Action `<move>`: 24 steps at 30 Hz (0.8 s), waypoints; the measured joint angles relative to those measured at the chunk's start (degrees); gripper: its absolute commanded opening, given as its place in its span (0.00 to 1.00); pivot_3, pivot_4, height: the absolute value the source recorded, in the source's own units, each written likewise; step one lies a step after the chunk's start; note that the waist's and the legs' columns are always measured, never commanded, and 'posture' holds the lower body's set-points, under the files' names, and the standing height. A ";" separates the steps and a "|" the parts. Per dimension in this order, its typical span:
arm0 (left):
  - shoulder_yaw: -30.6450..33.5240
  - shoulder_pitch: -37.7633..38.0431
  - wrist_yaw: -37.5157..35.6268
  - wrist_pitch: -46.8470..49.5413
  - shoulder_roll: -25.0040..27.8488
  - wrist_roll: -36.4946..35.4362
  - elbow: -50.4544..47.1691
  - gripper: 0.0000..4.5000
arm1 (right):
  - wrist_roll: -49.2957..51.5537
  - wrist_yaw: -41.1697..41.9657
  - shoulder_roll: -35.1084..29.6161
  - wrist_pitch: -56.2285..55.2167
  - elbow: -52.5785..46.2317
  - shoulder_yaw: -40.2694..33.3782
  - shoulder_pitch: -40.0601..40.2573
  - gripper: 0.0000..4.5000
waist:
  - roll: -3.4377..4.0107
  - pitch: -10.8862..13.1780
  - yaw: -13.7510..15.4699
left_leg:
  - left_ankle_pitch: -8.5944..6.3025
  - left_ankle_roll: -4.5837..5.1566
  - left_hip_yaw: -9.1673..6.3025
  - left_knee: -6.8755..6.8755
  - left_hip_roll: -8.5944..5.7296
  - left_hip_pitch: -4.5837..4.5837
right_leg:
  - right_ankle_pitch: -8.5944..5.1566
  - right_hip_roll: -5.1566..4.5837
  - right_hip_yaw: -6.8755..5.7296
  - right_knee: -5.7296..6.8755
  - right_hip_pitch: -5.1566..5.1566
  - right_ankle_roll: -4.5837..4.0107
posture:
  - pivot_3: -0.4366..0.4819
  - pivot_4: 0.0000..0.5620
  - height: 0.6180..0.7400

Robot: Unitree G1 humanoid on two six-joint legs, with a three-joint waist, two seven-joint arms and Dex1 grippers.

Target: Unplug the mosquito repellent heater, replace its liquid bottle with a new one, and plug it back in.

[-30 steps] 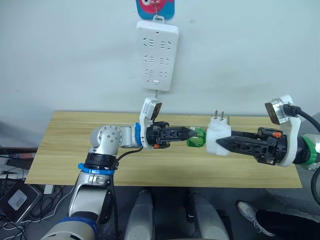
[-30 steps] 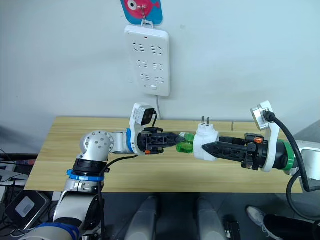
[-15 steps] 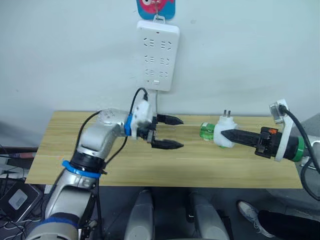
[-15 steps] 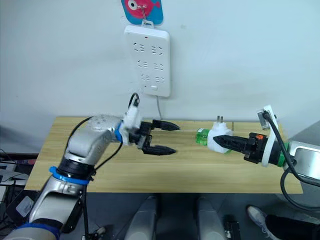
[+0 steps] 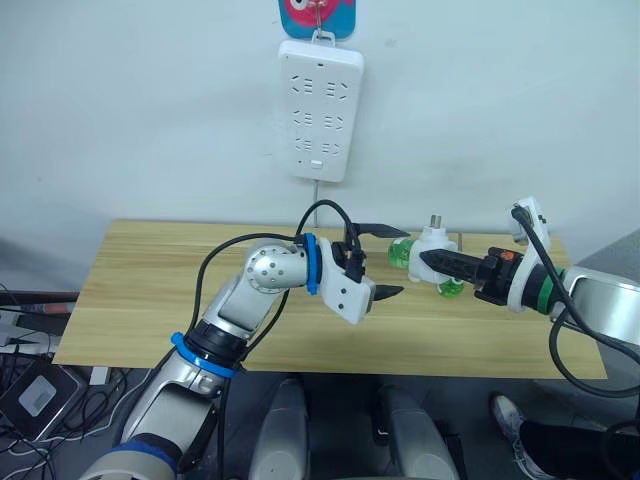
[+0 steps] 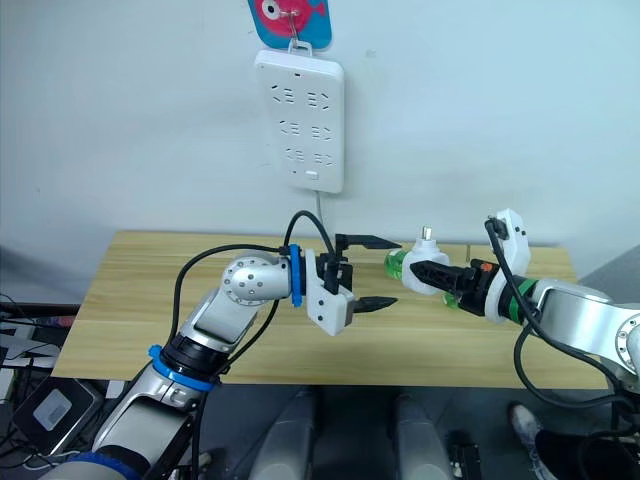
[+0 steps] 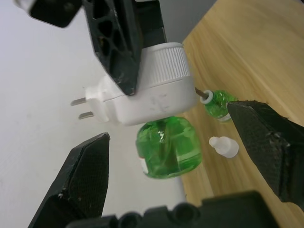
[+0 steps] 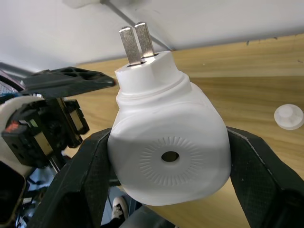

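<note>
My right gripper (image 5: 428, 262) is shut on the mosquito repellent heater (image 8: 166, 142), held above the table with its two metal prongs (image 8: 135, 45) pointing up. A green liquid bottle (image 7: 168, 147) sits in the heater's end that faces my left arm. My left gripper (image 5: 378, 261) is open, one finger (image 5: 372, 228) above and one finger (image 5: 385, 293) below, just short of that bottle and not touching it. A second green bottle (image 7: 219, 102) lies on the wooden table (image 5: 150, 290) under the right gripper, next to a small white cap (image 7: 223, 146).
A long white power strip (image 5: 320, 110) hangs on the wall above the table's back edge, with its cord dropping behind the table. Cables and a box lie on the floor at the left (image 5: 30, 390).
My left gripper, shut on the green bottle a second ago, let go and pulled back, then swung right again, open. The right gripper carried the heater back, then slightly left.
</note>
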 measured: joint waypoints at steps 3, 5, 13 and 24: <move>-1.25 -0.15 1.79 1.21 -0.06 3.80 0.24 1.00 | 0.00 -1.33 0.93 -0.20 -0.82 0.65 -0.29 0.70 | 0.00 0.00 -0.02 | 0.01 0.01 -0.03 0.01 0.01 0.03 | -0.06 0.03 -0.01 0.10 0.00 0.09 | 0.65 0.54 1.00; -1.77 -0.15 2.78 2.15 -0.05 5.24 0.39 1.00 | 0.00 -1.98 1.09 -0.25 -1.19 0.85 -0.30 0.70 | 0.00 0.00 -0.02 | 0.01 0.02 -0.04 0.01 0.03 0.03 | -0.08 0.04 -0.02 0.11 0.00 0.12 | 0.65 0.54 1.00; -2.50 -1.24 5.41 5.13 -0.93 8.52 0.46 1.00 | 0.00 -3.85 2.71 -1.15 -1.95 1.16 -0.33 0.70 | 0.00 0.00 -0.02 | 0.01 0.02 -0.05 0.02 0.02 0.03 | -0.08 0.04 -0.03 0.11 0.00 0.12 | 0.65 0.55 1.00; -3.31 -2.07 5.38 6.16 -1.11 8.76 1.12 0.49 | 0.00 -5.38 4.00 -1.54 -2.07 2.06 -1.13 0.70 | 0.00 0.00 -0.05 | 0.02 0.03 -0.08 0.02 0.02 0.03 | 0.02 0.04 -0.06 0.13 0.00 -0.05 | 0.65 0.54 1.00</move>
